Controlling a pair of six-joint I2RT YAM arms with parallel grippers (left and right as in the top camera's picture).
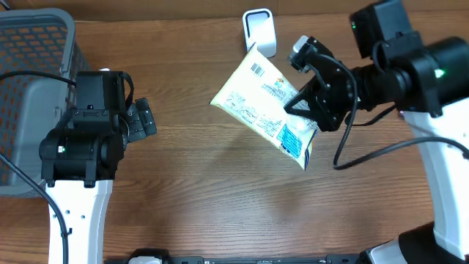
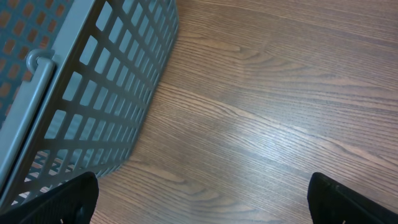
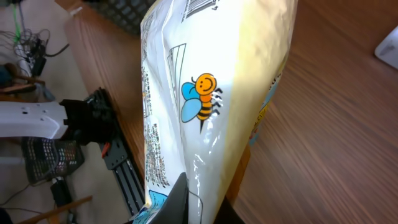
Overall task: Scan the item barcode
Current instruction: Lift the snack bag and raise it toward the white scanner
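The wooden counter (image 1: 220, 205) is seen whole only from overhead. The grey mesh basket (image 1: 29, 44) at its left end is cut off by the frame edge. In the left wrist view only one basket wall and a handle are caught.

The yellow-white packet (image 1: 256, 99) is held above the counter right of centre, its upper corner near the white scanner (image 1: 260, 31). The packet's upper right edge is partly covered from overhead by the right claw (image 1: 304, 103), which is clamped on it. In the right wrist view both dark fingers show at the bottom, against the packet.

The left claw (image 1: 143, 119) is spread wide beside the basket. Only its two dark fingertips are caught in the bottom corners of the left wrist view, above bare wood.

The barcode (image 1: 257, 70) is seen face-up from overhead at the corner nearest the scanner, but is cropped at the top edge of the right wrist view. A cartoon bee (image 3: 200, 98) is made out only there. The fine print cannot be read.
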